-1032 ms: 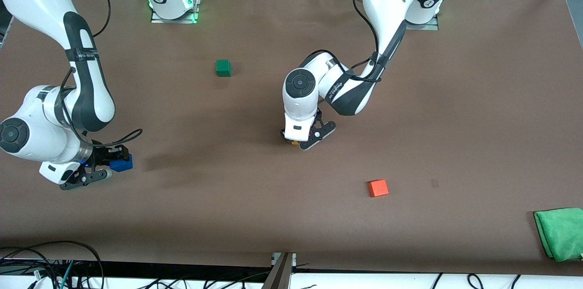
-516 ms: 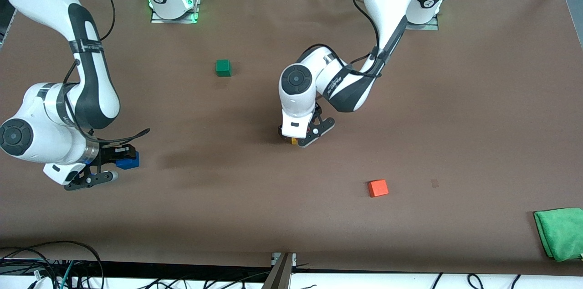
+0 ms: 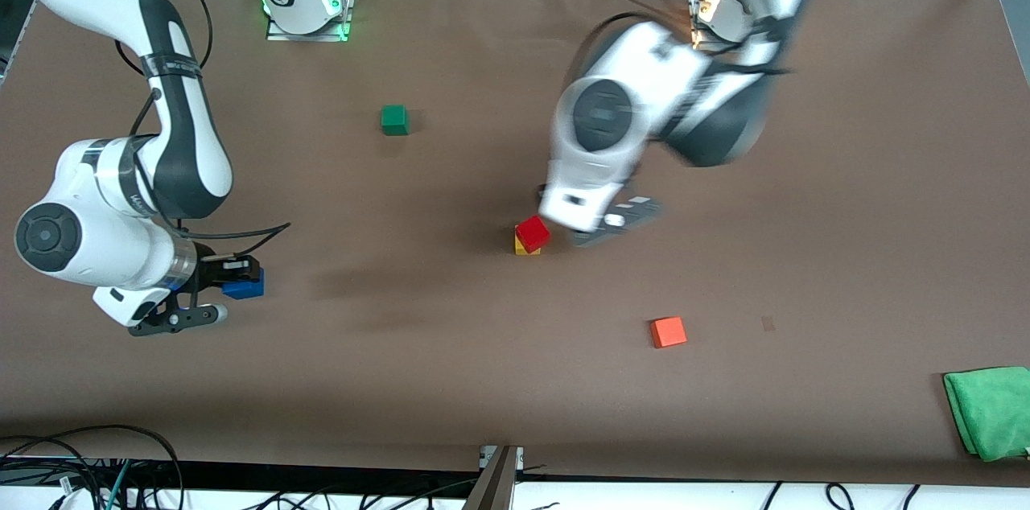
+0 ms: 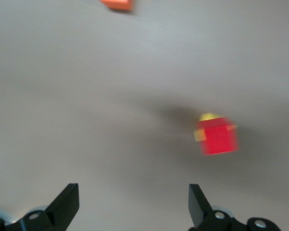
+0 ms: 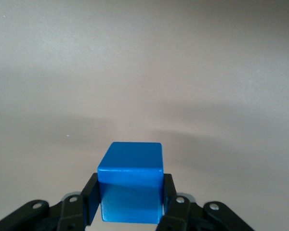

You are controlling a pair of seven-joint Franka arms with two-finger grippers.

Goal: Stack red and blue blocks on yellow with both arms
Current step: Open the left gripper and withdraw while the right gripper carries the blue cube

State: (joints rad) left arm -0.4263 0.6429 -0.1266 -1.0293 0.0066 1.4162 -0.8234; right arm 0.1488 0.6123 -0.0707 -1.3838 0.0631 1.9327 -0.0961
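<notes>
With the red block [image 3: 532, 232] sitting skewed on the yellow cube [image 3: 525, 247] mid-table, the left gripper [image 3: 599, 220] hangs beside it, fingers wide; the right gripper [image 3: 211, 294] grips the blue block [image 3: 244, 285] above its end, which must next be carried over the red.

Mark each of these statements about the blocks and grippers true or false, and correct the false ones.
1. The red block sits on the yellow block. True.
2. The left gripper is shut on the red block. False: it is open, empty, above the table beside the stack.
3. The right gripper holds the blue block. True.
4. The green block rests on the orange block. False: they lie apart on the table.
5. The blue block tops the stack. False: it is in the right gripper.
</notes>
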